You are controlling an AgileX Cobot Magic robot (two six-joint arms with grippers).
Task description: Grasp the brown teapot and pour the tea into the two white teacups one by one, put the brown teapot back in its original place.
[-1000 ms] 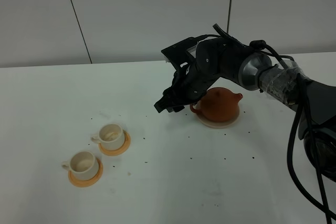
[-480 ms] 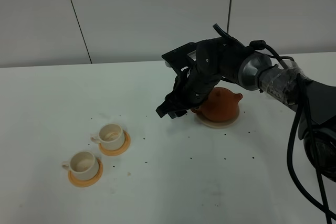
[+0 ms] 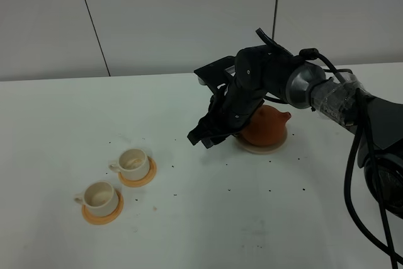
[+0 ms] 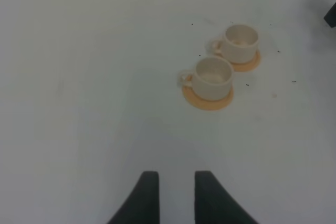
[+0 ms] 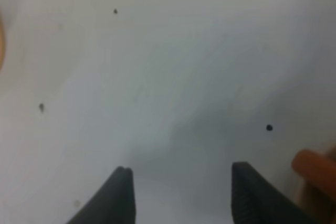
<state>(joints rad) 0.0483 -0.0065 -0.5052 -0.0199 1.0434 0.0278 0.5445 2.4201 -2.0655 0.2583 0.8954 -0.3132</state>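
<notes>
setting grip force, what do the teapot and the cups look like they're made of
Teapot: looks like unglazed clay, matte reddish-brown with little shine. Cups: likely glazed ceramic, cream-white and smooth, though plastic can't be ruled out.

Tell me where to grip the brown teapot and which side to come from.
Take the loop handle of the brown teapot. Its spout points right in the high view, so the handle lies on the left side, hidden there behind the right gripper. Come from that side with jaws open; the round body looks too wide to pinch.
</notes>
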